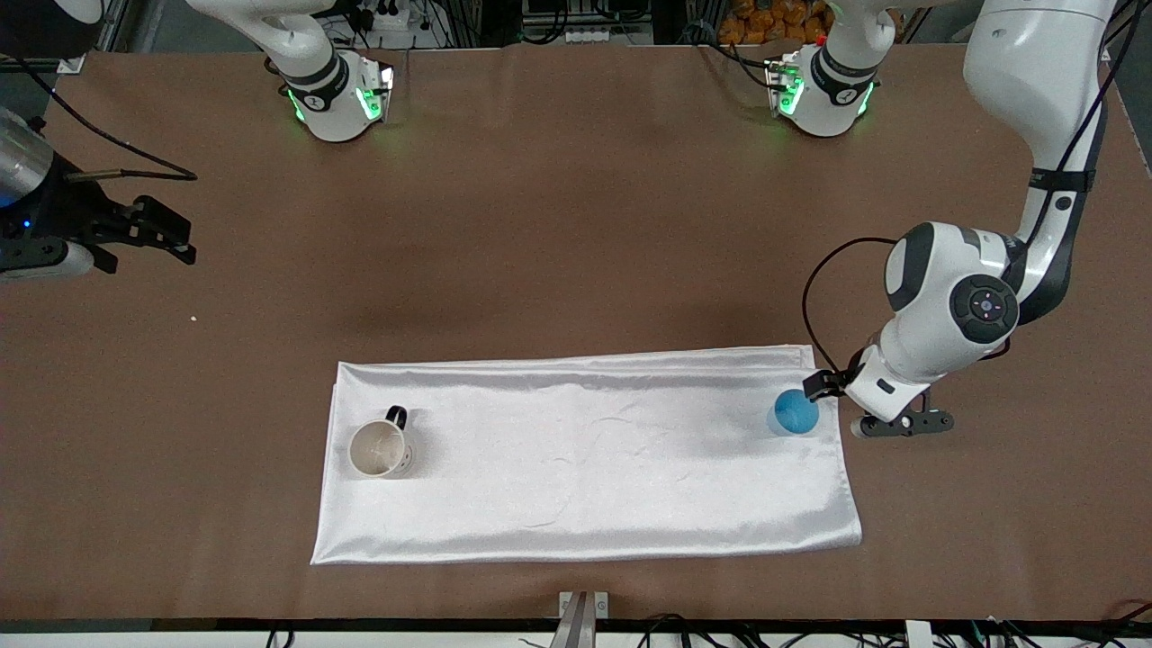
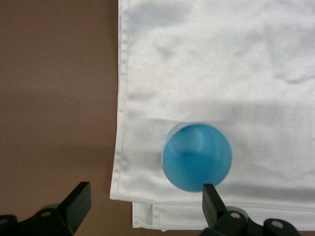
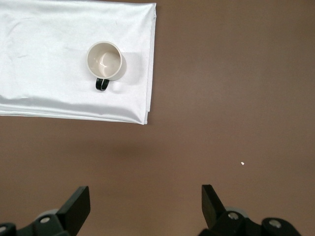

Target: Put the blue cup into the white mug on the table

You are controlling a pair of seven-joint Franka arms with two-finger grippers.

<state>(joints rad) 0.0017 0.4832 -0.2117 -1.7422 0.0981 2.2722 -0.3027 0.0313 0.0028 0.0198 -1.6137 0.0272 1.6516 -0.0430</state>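
Both sets of jaws stand wide apart on my screens, and neither holds anything. My left gripper (image 1: 841, 403) hangs low at the edge of the shiny white folded cloth (image 1: 585, 454), at the left arm's end of it, with one black fingertip (image 2: 209, 196) just beside the small bright blue handleless cup (image 1: 796, 413) and the other out over the bare brown felt. From the left wrist view, the blue cup (image 2: 197, 156) stands upright on the cloth near its corner, mouth up, pale rim showing.

My right gripper (image 1: 166, 232) waits well away, over the matte brown felt-covered table (image 1: 576, 225) toward the right arm's end. From its wrist view I see its two fingertips (image 3: 78, 204) spread above bare felt, with a tiny pale speck (image 3: 242, 163) lying on the table.

I see the small white cylindrical mug (image 1: 380, 447) with the black handle standing upright on the same cloth, near the right arm's end, well apart from the blue cup. Its cream inside (image 3: 104, 60) looks hollow and unfilled.
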